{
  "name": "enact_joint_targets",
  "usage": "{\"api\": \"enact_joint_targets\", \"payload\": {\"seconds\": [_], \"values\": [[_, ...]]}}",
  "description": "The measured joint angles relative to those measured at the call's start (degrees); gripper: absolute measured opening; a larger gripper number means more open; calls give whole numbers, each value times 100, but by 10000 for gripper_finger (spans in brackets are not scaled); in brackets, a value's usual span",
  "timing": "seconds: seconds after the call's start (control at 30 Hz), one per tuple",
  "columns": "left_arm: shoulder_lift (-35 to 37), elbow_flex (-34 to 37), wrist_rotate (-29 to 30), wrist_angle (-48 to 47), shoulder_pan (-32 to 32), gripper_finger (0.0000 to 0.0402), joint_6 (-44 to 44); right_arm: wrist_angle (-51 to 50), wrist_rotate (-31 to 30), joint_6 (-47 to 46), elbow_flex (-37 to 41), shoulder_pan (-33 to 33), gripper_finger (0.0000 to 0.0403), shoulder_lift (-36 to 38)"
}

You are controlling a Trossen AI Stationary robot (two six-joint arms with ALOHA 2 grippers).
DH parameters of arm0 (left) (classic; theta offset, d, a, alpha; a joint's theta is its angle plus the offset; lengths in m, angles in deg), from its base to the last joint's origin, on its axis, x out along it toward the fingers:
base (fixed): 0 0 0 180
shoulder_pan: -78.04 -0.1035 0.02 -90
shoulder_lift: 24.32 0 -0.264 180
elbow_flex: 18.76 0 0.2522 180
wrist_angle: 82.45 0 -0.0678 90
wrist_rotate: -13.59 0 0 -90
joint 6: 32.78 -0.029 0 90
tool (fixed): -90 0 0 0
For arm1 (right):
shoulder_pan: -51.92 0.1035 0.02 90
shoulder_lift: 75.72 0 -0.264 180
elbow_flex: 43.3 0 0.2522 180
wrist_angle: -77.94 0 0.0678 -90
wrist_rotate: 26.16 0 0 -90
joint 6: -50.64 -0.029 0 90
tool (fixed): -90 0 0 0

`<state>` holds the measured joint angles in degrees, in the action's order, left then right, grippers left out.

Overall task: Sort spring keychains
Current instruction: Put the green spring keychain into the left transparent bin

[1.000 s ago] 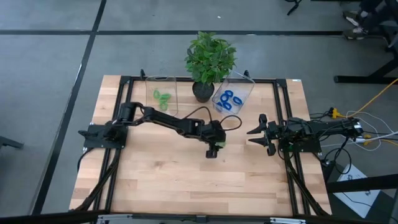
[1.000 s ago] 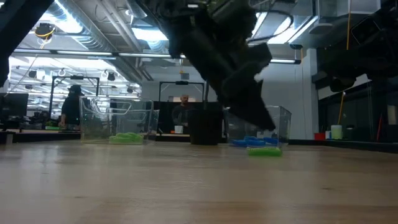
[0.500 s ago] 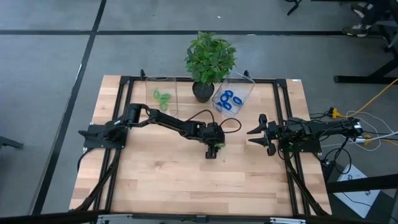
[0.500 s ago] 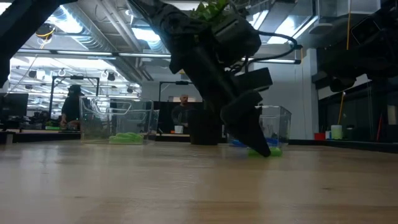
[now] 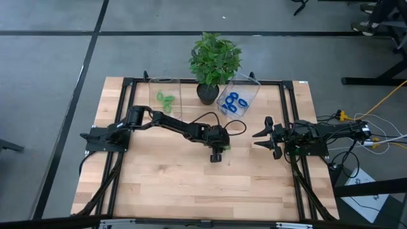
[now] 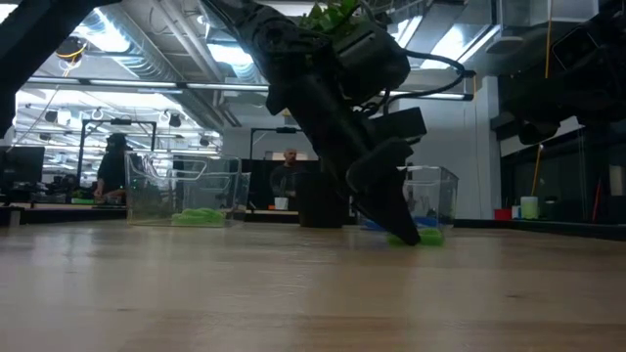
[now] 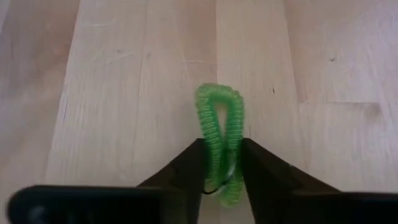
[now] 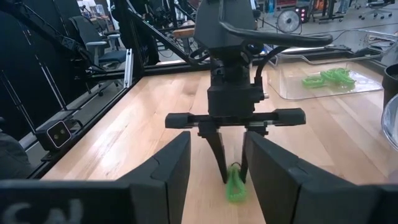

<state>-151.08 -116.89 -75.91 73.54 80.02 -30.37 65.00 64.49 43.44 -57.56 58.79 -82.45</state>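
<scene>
A light green spring keychain (image 7: pixel 219 118) lies on the wooden table near its middle, also seen in the right wrist view (image 8: pixel 235 184). My left gripper (image 7: pixel 222 169) is down at the table (image 5: pixel 217 154) and shut on it. My right gripper (image 5: pixel 264 135) waits open at the table's right side, level, with nothing between its fingers. More green keychains (image 5: pixel 165 100) lie in the left clear bin, and blue ones (image 5: pixel 233 102) in the right clear bin. My left gripper pinches the green keychain's loop between its two fingers, one on each long side (image 7: pixel 211 163), at the end nearer the wrist. The fingers slant down from the table's left and lie along the loop. The loop is squeezed narrow; its free end (image 7: pixel 217 93) rests on the table.
A potted plant (image 5: pixel 214 60) stands at the far edge between the two clear bins (image 5: pixel 179 89) (image 5: pixel 251 88). A black frame (image 5: pixel 289 102) rims the table. Bare wood lies toward the near edge. People show in the room behind.
My left gripper has come down to the tabletop at the green keychain and tipped a little steeper. The keychain has stayed on the table. My right gripper has kept still.
</scene>
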Motion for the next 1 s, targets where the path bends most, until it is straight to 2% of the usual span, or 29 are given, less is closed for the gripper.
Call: {"api": "enact_joint_targets", "payload": {"seconds": [0.13,0.27,0.73,1.0], "values": [[0,4,-12,-8,0,63,119,2,0,0,1,0,154,1],[0,4,-18,-15,0,46,275,0,0,0,1,0,154,-1],[319,48,102,-331,-13,44,287,-2,-1,0,1,0,154,-1],[652,39,467,-581,-22,41,68,4,-2,0,1,0,154,0]]}}
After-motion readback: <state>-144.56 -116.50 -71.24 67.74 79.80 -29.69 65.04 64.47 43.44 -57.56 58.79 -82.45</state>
